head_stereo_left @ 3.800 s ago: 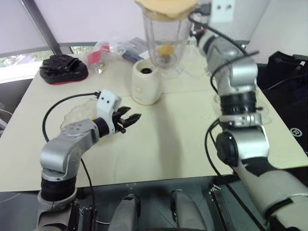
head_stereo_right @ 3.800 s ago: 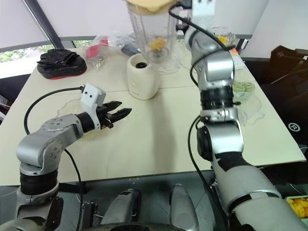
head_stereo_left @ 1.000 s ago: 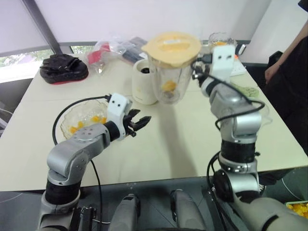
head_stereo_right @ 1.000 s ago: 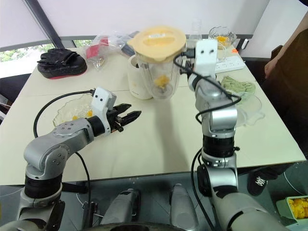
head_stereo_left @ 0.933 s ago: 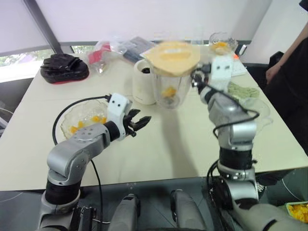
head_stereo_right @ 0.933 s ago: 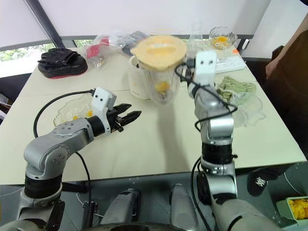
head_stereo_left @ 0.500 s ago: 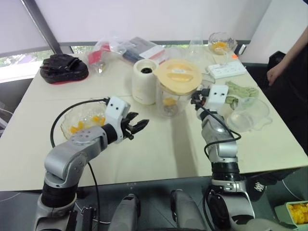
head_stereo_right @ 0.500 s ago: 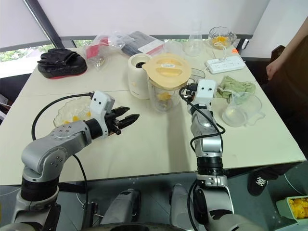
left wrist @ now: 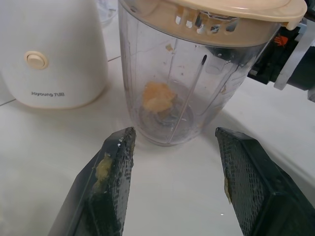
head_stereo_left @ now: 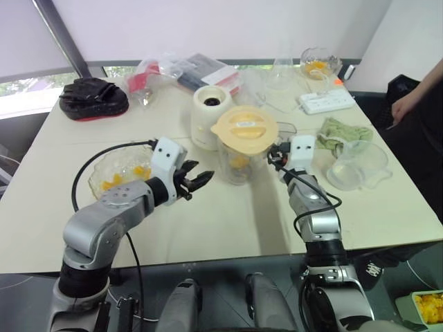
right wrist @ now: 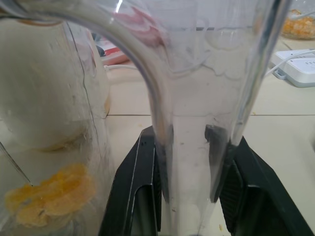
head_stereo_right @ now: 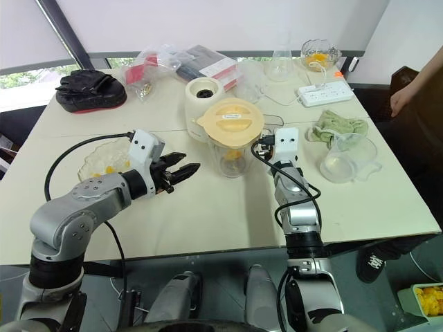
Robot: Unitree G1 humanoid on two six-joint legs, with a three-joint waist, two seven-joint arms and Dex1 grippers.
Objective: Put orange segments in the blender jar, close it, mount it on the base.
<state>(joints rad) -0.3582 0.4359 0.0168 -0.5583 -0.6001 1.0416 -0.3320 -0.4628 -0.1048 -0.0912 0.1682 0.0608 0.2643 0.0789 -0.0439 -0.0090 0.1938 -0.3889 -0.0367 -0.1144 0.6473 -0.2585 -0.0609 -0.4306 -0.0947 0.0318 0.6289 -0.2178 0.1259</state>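
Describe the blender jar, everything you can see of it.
The jar is tall, clear plastic, standing upright on the table, just in front of the cream base, not mounted on it. A flat cream-yellow lid closes its top. Orange segments lie at the bottom. Its clear side handle sits between the fingers of the right claw. The left claw is open and apart from it.

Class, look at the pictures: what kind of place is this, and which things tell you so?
Probably a lab or workroom set up as a test kitchen: a plain table by a window, with a blender jar, its base and a power strip.
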